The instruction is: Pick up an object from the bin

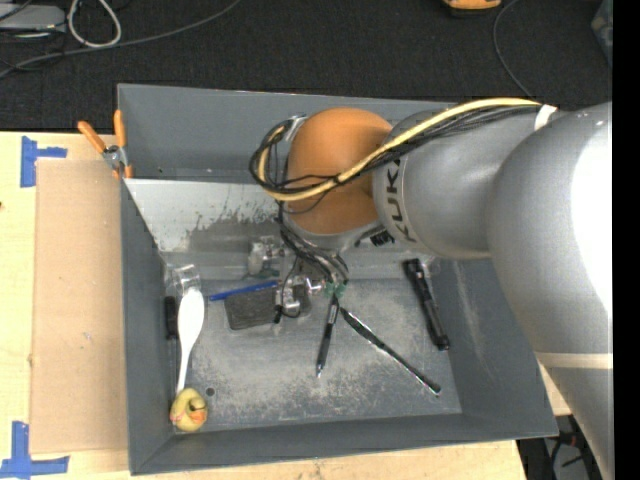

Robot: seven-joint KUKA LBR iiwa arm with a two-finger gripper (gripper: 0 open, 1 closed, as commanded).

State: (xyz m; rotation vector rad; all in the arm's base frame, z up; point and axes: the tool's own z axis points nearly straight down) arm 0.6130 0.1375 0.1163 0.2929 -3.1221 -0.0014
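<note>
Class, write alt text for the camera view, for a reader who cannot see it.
The robot's claw hangs low in the middle of a grey metal bin, beside a flat dark grey block. A white plastic spoon and a small yellow-and-red apple lie at the left.

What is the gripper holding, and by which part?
It cannot be told. The gripper is low at the right end of a dark grey block beside a blue pen; no grasp is visible.
</note>
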